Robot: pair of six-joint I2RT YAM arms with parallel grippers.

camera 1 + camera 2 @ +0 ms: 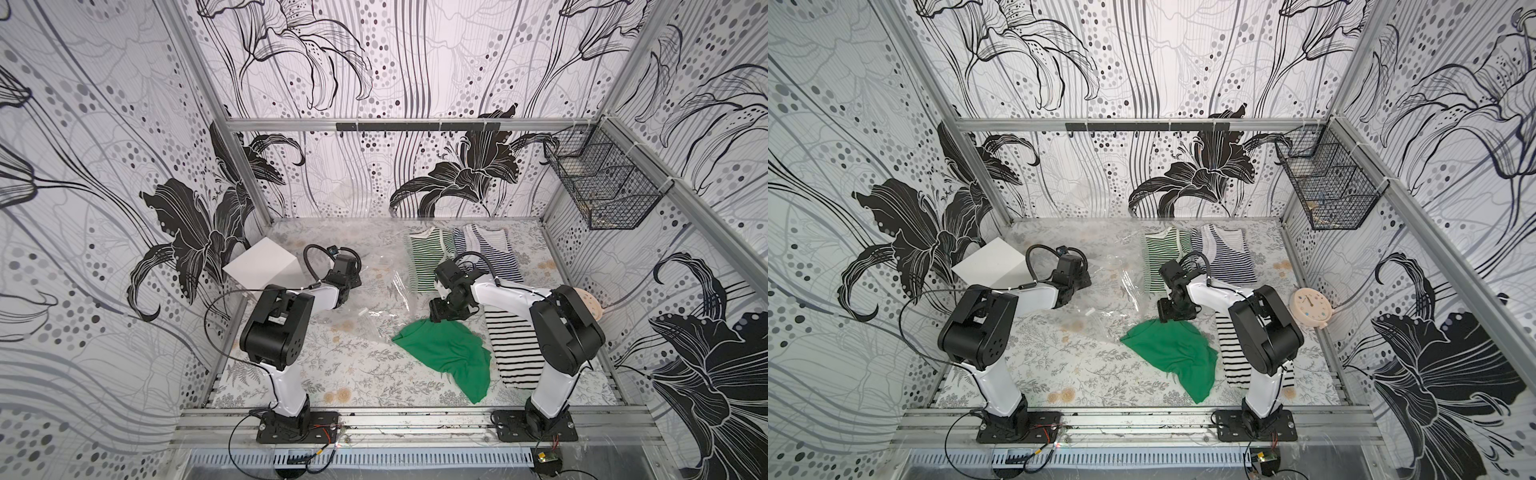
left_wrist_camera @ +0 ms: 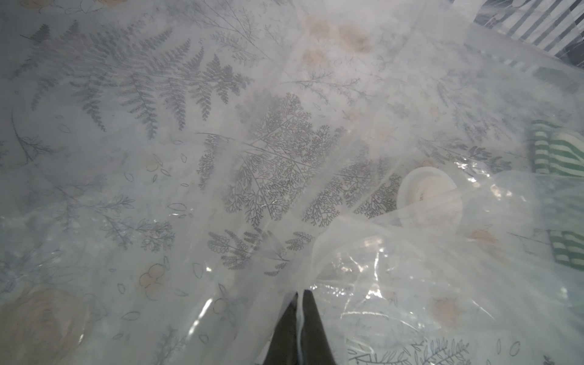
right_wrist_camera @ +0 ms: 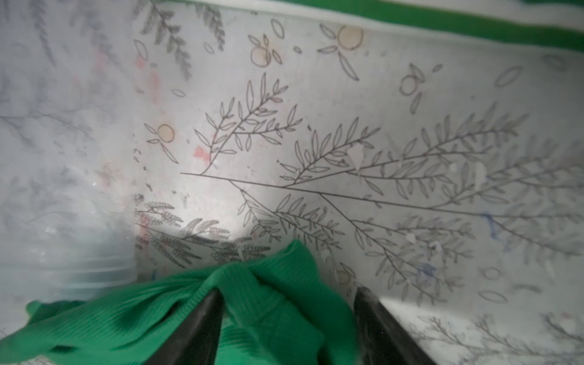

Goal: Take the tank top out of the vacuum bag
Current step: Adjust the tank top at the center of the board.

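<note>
The left claw (image 2: 301,294) pinches a fold of the big clear crinkly vacuum bag (image 1: 374,316). The soft green tank top (image 1: 446,353) lies outside, touching the bag's edge, under the right claw (image 3: 289,290), whose fingers stand wide apart. Bare flowery table (image 1: 332,374) lies beside the bag. Marks on the bag's round white cap (image 2: 426,196) are too tiny to read.

- Your table (image 1: 332,374) wears a pale cover printed with ferns and flowers.
- The clear vacuum bag (image 1: 376,266) sprawls crumpled from the centre towards 11 o'clock.
- A green tank top (image 1: 444,353) lies bunched at 5 o'clock, just beside the bag.
- A black-and-white striped garment (image 1: 511,353) lies at 4 o'clock.
- At 1 o'clock you have a green-striped top (image 1: 424,262) and a navy-striped top (image 1: 490,253), side by side.
- A white box (image 1: 262,266) sits at 10 o'clock, and a pale round clock (image 1: 1310,309) at 3.
</note>
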